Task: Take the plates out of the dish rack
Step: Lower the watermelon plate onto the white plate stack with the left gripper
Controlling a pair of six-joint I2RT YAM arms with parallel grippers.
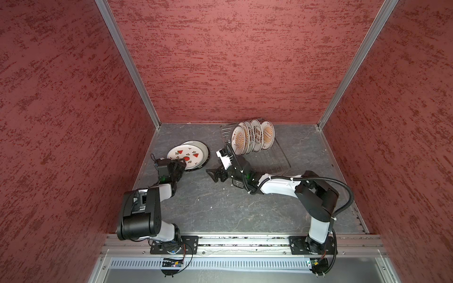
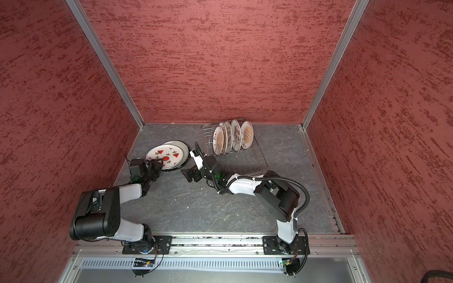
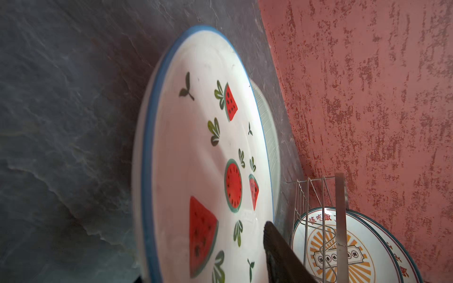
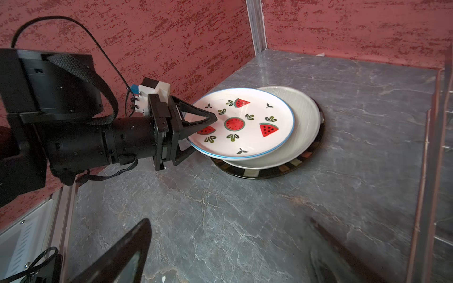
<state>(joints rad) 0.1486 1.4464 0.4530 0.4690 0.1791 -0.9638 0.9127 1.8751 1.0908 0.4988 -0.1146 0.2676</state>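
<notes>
The watermelon plate [image 1: 182, 153] [image 4: 247, 122] lies flat on top of a plain white plate [image 4: 306, 127], which rests on a dark-rimmed striped plate [image 4: 269, 172], left of the dish rack [image 1: 277, 159]. My left gripper [image 1: 182, 163] [image 4: 203, 134] stands open astride the watermelon plate's near rim, one finger [image 4: 210, 117] above it and one below. Several orange sunburst plates [image 1: 252, 137] [image 2: 230, 138] stand upright in the rack's far end. My right gripper [image 1: 211, 175] [image 4: 232, 245] hovers open and empty over the table between the stack and the rack.
Red textured walls close in the grey stone table [image 1: 220, 208] on three sides. The stack sits close to the left wall. The rack's near half [image 2: 247, 164] holds no plates. Both arm bases stand on the front rail [image 1: 245, 242].
</notes>
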